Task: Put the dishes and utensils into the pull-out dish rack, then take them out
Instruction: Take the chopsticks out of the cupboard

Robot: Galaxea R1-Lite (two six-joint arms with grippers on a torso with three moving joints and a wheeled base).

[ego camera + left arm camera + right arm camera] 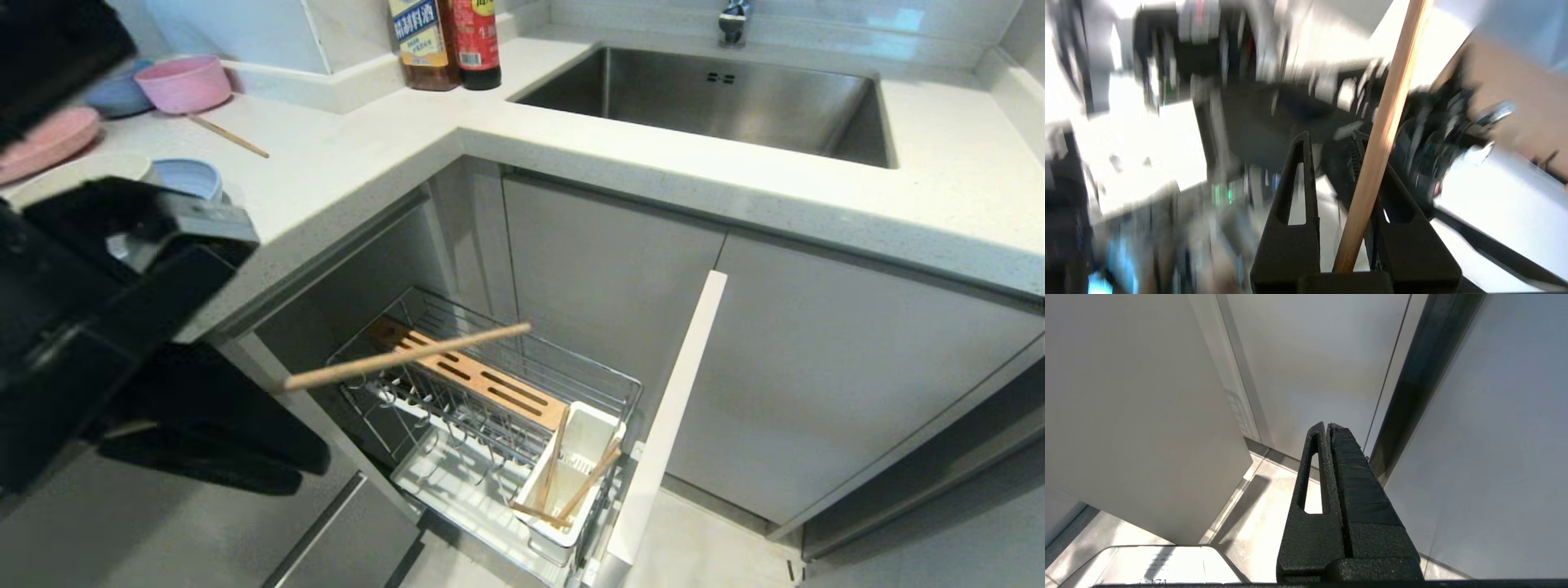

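My left gripper [1331, 136] is shut on a light-wood chopstick [1384, 126]. The stick [408, 355] juts out level from my left arm [98, 327], above the pull-out dish rack [622, 380]. The rack is pulled out below the counter. Its white utensil cup [600, 425] holds three chopsticks [589, 482]. Another chopstick [229, 136] lies on the counter. The cream bowl [82, 173] and pale blue plate [192, 175] sit on the counter, partly behind my arm. The fork is out of view. My right gripper [1327, 424] hangs shut and empty beside cabinet fronts.
A pink plate [45, 143], a pink bowl [184, 82] and a small blue bowl [118, 96] stand at the counter's back left. Two bottles [445, 41] are by the steel sink [710, 98]. The rack's narrow white front [669, 416] sticks out.
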